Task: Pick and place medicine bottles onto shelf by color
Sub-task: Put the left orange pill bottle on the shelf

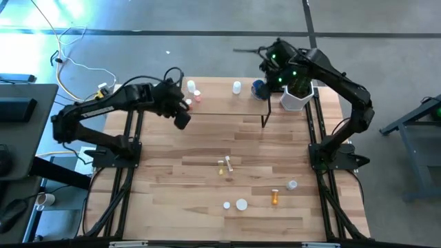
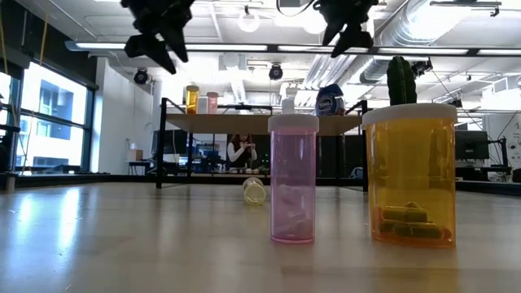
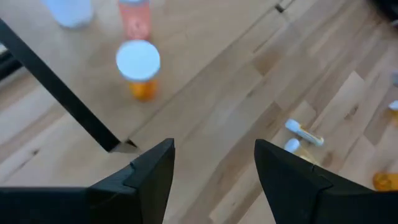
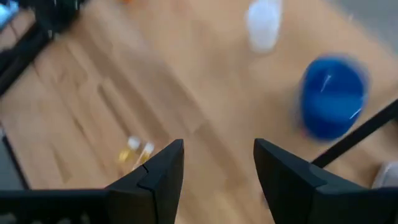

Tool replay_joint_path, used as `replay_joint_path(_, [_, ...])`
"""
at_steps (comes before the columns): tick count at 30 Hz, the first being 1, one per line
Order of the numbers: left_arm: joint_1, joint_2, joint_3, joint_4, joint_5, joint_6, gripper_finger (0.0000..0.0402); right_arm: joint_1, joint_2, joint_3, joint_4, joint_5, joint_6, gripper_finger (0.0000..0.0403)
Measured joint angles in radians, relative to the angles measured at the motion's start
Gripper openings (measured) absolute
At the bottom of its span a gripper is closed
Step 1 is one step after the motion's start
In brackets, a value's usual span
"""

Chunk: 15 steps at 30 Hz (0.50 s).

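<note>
Both grippers empty, jaws spread, so I read this as between placements.

High view: left gripper (image 1: pixel 182 118) hovers over the shelf's (image 1: pixel 227 103) left end, just beside the bottles already up there: white (image 1: pixel 191 85), pinkish (image 1: pixel 198 96). Right gripper (image 1: pixel 271 67) sits over the right end by the blue jar (image 1: pixel 259 88) and a white bottle (image 1: pixel 237 87); white pot (image 1: pixel 295 98) next to it. Loose stock well apart on the table's near half: a small pair (image 1: pixel 224 166), two white caps (image 1: pixel 234 204), orange bottle (image 1: pixel 275 198), clear one (image 1: pixel 293 184).

Low view: pink bottle (image 2: pixel 293 179) and orange bottle (image 2: pixel 411 175) upright up close, a clear one (image 2: pixel 254 190) on its side farther back.

Left wrist: fingers (image 3: pixel 152 174) apart, nothing between; white-capped orange bottle (image 3: pixel 139 70) ahead on the shelf.

Right wrist: fingers (image 4: pixel 163 171) apart, blue jar (image 4: pixel 333 96) ahead.

Next, my call: an arm travels to the near half, drops over an upright bottle, closes on the body, carries it to its colour group.
</note>
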Motion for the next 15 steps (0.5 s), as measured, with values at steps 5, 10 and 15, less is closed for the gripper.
replay_joint_path(5, [-0.044,-0.086,-0.123,0.123,0.042,-0.017,0.0211,0.094,0.000,0.000,-0.074,0.000,0.039,0.0186])
replay_joint_path(10, [-0.092,-0.146,-0.238,0.293,0.113,-0.017,0.0211,0.198,0.000,0.000,-0.081,0.000,0.089,0.0186])
replay_joint_path(15, [-0.128,-0.176,-0.313,0.422,0.202,0.012,0.0211,0.312,0.001,0.000,-0.080,0.024,0.133,0.0186])
